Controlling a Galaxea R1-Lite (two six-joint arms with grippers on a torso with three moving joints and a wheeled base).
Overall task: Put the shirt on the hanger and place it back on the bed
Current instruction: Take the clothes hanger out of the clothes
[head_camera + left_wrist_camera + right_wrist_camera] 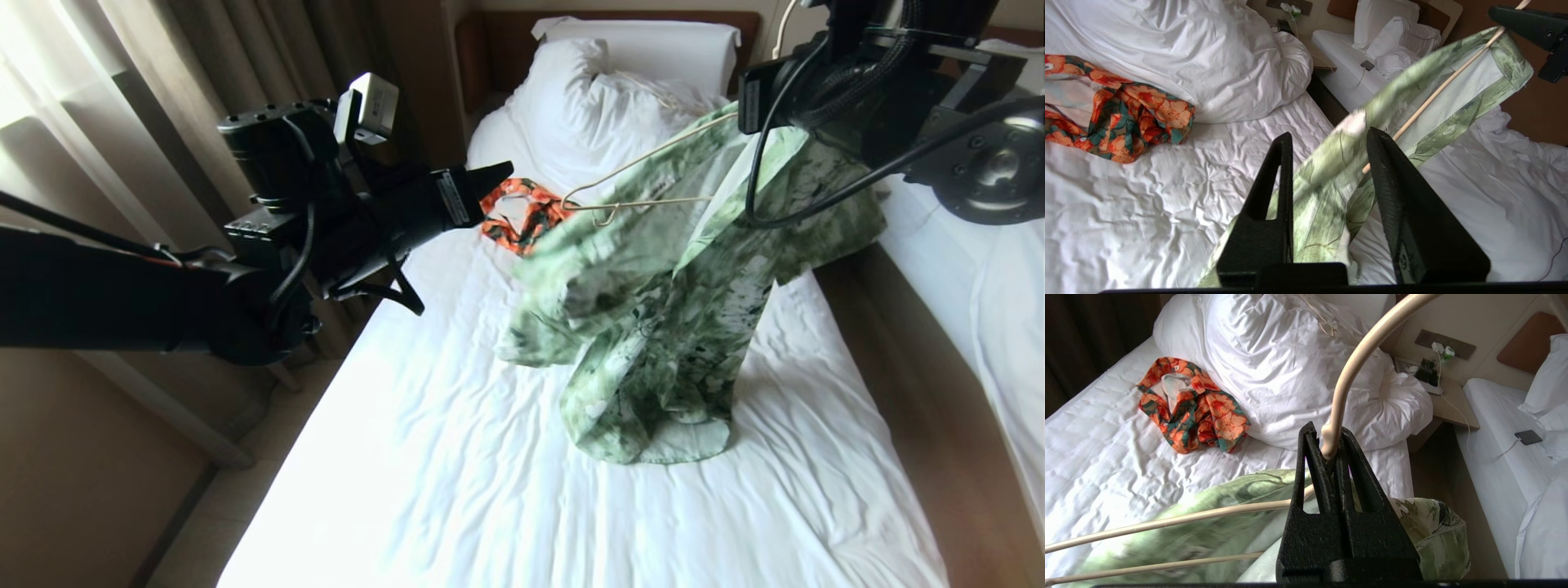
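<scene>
The light green leaf-print shirt (653, 327) hangs from the cream hanger (645, 175), with one shoulder over the wire and its lower part piled on the bed (457, 457). My right gripper (1329, 437) is shut on the hanger (1351, 363) at the base of its hook and holds it above the bed at the upper right. My left gripper (500, 173) hovers to the left of the shirt. In the left wrist view that gripper (1331, 136) is open, and shirt cloth (1327, 192) and the hanger wire (1437, 92) show beyond its jaws.
An orange, black and teal garment (522, 216) lies crumpled near the bunched white duvet (588, 90) at the head of the bed. A second white bed (996, 327) stands to the right across a wooden gap. Curtains (163, 82) hang on the left.
</scene>
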